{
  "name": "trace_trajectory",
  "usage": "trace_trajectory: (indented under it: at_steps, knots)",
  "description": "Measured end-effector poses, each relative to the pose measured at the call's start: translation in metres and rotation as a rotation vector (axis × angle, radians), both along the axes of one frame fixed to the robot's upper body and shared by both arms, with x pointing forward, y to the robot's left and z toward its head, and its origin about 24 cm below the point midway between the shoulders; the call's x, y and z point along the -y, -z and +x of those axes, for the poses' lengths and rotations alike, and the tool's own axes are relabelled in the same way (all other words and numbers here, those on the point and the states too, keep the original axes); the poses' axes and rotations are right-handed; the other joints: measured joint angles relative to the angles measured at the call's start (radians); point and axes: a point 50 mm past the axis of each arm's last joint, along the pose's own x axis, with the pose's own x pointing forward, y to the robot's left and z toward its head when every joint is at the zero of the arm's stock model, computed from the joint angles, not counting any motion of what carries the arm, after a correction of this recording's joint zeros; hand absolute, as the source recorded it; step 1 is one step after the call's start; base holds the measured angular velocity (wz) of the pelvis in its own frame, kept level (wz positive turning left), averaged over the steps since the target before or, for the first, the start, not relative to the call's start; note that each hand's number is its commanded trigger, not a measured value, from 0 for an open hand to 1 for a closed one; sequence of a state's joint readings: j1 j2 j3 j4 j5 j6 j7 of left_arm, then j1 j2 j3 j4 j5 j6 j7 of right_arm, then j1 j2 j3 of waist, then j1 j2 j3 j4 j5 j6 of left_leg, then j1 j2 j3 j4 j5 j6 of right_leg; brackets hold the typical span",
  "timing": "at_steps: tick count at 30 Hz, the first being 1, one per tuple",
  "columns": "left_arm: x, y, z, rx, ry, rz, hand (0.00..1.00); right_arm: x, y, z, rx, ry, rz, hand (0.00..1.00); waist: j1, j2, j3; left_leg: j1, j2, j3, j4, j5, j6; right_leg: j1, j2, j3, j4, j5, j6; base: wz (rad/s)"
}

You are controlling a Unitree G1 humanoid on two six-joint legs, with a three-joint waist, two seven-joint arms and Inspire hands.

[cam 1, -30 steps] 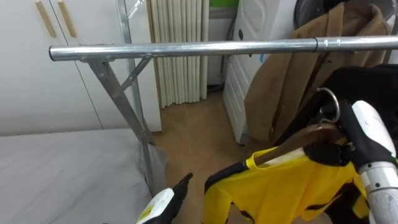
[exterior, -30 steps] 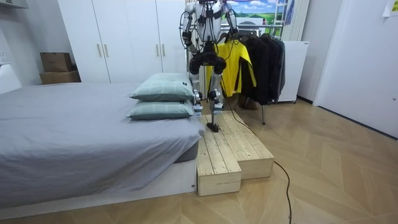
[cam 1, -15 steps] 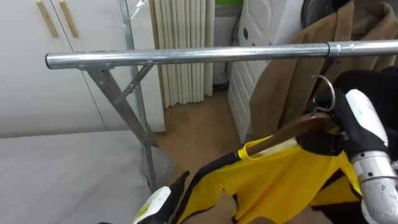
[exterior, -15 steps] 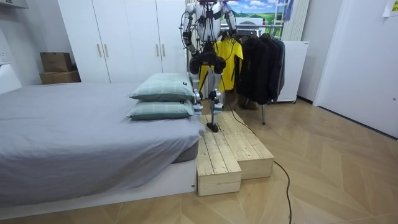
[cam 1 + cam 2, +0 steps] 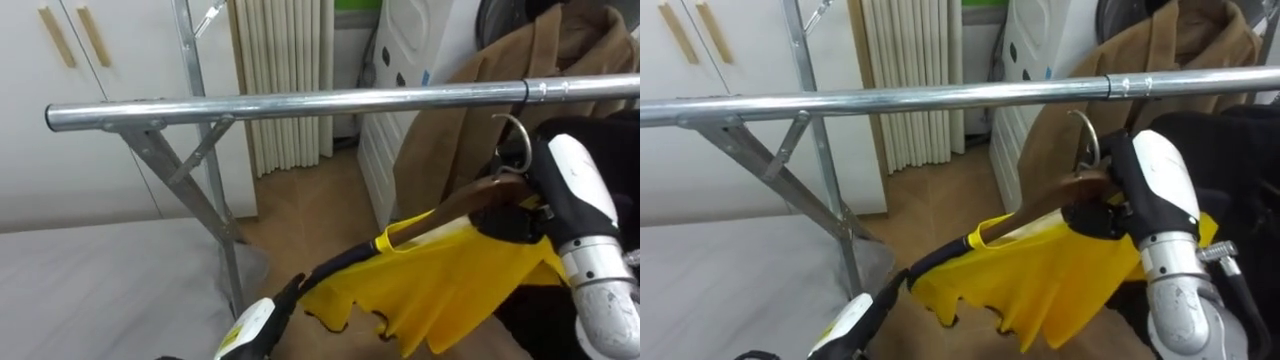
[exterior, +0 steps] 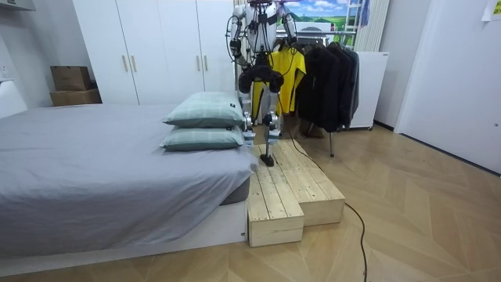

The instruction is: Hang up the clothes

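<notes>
Left eye view: at 3 o'clock, the right hand (image 5: 572, 205) has its fingers clenched round the wooden hanger (image 5: 455, 208) bearing the yellow shirt (image 5: 430, 290), its hook just under the rail (image 5: 300, 102). At 7 o'clock is the left hand (image 5: 252, 330), its grip unclear.
Room view: the robot stands on a wooden platform (image 6: 291, 188).
Right eye view: a tan coat (image 5: 1170, 45) hangs at 1 o'clock.
</notes>
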State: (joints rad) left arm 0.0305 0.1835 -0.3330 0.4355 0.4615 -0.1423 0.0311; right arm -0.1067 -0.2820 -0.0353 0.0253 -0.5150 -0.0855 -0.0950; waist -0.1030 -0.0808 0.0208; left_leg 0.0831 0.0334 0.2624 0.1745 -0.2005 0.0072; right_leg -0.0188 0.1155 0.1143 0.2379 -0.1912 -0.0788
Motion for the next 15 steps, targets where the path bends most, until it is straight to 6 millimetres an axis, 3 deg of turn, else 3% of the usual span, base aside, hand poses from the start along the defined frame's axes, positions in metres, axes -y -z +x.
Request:
trace_trajectory:
  at_steps: [5,6,7,8,9,10,11,12,13,15]
  knots:
    - [0.001,0.001,-0.001,-0.015,-0.003,0.007,0.00,-0.006,0.001,0.000,-0.003,-0.022,0.016,1.00,0.000,0.000,-0.0010,0.006,0.008,0.005,-0.002,-0.006,-0.010,-0.002,0.001,-0.055,0.019,0.002,-0.002,-0.10]
    - [0.002,0.002,-0.001,-0.023,-0.011,0.007,0.00,-0.006,0.003,0.000,-0.011,-0.027,0.041,1.00,0.010,0.012,0.0030,0.025,0.035,-0.028,-0.010,-0.006,-0.011,-0.066,0.016,-0.121,0.119,-0.009,0.031,-0.32]
    - [0.001,0.003,-0.001,-0.028,-0.014,0.011,0.00,-0.007,0.003,0.000,-0.014,-0.031,0.052,1.00,0.016,0.020,0.0048,0.027,0.047,-0.055,-0.009,-0.008,-0.015,-0.097,0.011,-0.168,0.156,-0.021,0.039,-0.71]
    - [-0.004,0.002,-0.001,-0.025,-0.029,0.014,0.00,-0.012,0.000,0.003,-0.006,-0.058,0.051,1.00,0.035,0.003,-0.0053,0.016,0.045,-0.056,0.010,-0.018,-0.025,-0.158,-0.047,-0.207,0.102,-0.020,0.016,-0.83]
    - [-0.008,0.003,0.000,-0.032,-0.057,0.012,0.00,-0.018,-0.007,0.008,0.014,-0.085,0.057,1.00,0.028,0.017,-0.0026,0.003,0.051,-0.072,0.046,-0.080,-0.057,-0.201,-0.076,-0.254,0.132,0.031,-0.010,-0.64]
    - [-0.009,0.004,-0.001,-0.043,-0.058,0.020,0.00,-0.019,-0.005,0.008,0.009,-0.085,0.067,1.00,0.017,0.027,-0.0059,0.001,0.061,-0.065,0.051,-0.091,-0.062,-0.193,-0.078,-0.285,0.141,0.029,-0.014,-0.06]
    - [-0.007,0.005,-0.001,-0.053,-0.057,0.021,0.00,-0.016,0.001,0.006,-0.019,-0.073,0.080,1.00,-0.006,0.025,-0.0050,0.005,0.061,-0.065,0.040,-0.093,-0.070,-0.176,-0.077,-0.285,0.136,0.029,-0.014,0.41]
    - [-0.005,0.005,-0.001,-0.052,-0.054,0.015,0.00,-0.014,0.004,0.006,-0.046,-0.061,0.087,1.00,-0.017,0.015,-0.0013,0.007,0.056,-0.062,0.021,-0.086,-0.072,-0.147,-0.077,-0.258,0.115,0.029,-0.015,0.37]
    - [-0.004,0.004,-0.001,-0.050,-0.052,0.014,0.00,-0.013,0.004,0.007,-0.048,-0.057,0.088,1.00,-0.018,0.012,0.0004,0.004,0.057,-0.058,0.009,-0.077,-0.078,-0.136,-0.075,-0.249,0.101,0.029,-0.015,0.20]
    - [-0.003,0.004,-0.001,-0.053,-0.050,0.011,0.00,-0.013,0.002,0.008,-0.047,-0.067,0.113,1.00,-0.005,0.007,-0.0029,0.013,0.060,-0.048,-0.008,-0.050,-0.059,-0.113,-0.067,-0.253,0.073,0.032,-0.017,0.00]
